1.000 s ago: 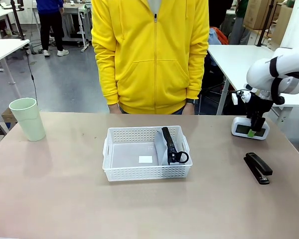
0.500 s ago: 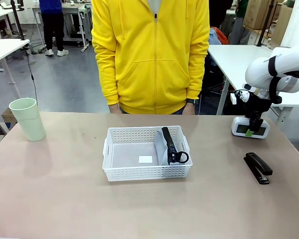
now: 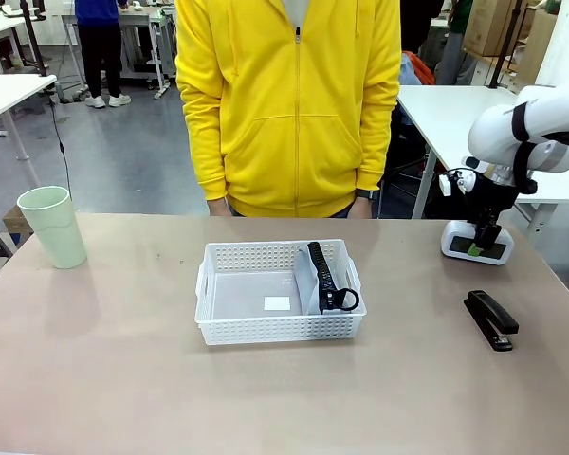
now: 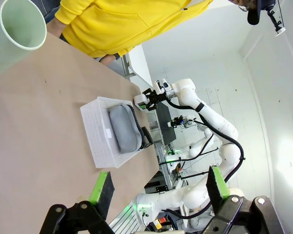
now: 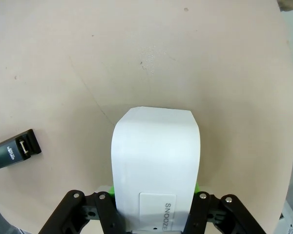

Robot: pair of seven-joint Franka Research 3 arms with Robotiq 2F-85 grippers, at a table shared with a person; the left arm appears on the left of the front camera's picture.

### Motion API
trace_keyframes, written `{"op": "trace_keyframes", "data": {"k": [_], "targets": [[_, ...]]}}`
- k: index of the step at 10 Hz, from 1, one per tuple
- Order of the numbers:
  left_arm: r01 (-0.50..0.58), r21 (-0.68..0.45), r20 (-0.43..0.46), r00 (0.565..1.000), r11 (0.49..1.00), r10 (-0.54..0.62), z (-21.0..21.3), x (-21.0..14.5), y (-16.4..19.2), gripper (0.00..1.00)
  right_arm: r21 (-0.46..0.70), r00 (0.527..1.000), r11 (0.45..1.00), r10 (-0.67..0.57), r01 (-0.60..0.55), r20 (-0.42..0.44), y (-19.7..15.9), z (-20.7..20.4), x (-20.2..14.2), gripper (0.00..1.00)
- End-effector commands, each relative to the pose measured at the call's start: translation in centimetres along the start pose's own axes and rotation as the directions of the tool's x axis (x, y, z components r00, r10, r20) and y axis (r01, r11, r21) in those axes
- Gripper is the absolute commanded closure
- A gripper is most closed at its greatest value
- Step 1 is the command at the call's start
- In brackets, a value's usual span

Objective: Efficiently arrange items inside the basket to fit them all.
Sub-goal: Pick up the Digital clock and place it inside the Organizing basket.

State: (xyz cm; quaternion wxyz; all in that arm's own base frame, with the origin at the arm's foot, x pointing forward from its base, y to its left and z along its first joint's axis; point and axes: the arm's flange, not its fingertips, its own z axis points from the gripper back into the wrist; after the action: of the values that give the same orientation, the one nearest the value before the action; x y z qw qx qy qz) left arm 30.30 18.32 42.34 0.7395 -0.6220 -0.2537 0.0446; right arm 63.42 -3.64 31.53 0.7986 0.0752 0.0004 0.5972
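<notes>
Pinching the small white box [image 5: 156,151] between its pads, my right gripper [image 5: 155,189] sits at the far right of the table [image 3: 123,379], well apart from the basket [image 3: 280,329]. The grey pouch [image 4: 124,127] lies in the basket's right side. The black stapler [image 3: 490,320] and the pale green cup [image 3: 53,226] stand outside it. My left gripper [image 4: 158,187] hangs spread and empty. Next, I judge, the box must go into the basket's bare left part, snug against a wall.
</notes>
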Motion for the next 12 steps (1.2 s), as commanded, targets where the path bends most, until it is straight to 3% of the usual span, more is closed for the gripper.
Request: {"op": "trace_keyframes", "data": {"k": [1, 4, 7, 8, 9, 12], "targets": [[0.024, -0.025, 0.014, 1.000, 0.999, -0.024, -0.1, 0.1, -0.2, 0.00, -0.028, 1.000, 1.000, 0.013, -0.013, -0.005, 1.9, 3.7, -0.2, 1.00], [0.024, -0.025, 0.014, 1.000, 0.999, -0.024, -0.1, 0.1, -0.2, 0.00, -0.123, 0.996, 0.990, 0.076, -0.070, 0.044, 9.3, 12.9, -1.6, 1.00], [0.024, -0.025, 0.014, 1.000, 0.999, -0.024, -0.1, 0.1, -0.2, 0.00, -0.185, 0.989, 0.981, 0.090, -0.067, 0.120, 14.8, 15.4, -4.9, 1.00], [0.024, -0.025, 0.014, 1.000, 0.999, -0.024, -0.1, 0.1, -0.2, 0.00, -0.204, 0.985, 0.979, 0.024, 0.012, 0.172, 15.1, 15.1, -5.9, 1.00], [0.024, -0.025, 0.014, 1.000, 0.999, -0.024, -0.1, 0.1, -0.2, 0.00, -0.170, 0.995, 0.984, 0.071, -0.058, 0.070, 13.6, 17.1, -3.4, 1.00], [0.024, -0.025, 0.014, 1.000, 0.999, -0.024, -0.1, 0.1, -0.2, 0.00, -0.170, 0.995, 0.984, 0.071, -0.058, 0.070, 13.6, 17.1, -3.4, 1.00]]}}
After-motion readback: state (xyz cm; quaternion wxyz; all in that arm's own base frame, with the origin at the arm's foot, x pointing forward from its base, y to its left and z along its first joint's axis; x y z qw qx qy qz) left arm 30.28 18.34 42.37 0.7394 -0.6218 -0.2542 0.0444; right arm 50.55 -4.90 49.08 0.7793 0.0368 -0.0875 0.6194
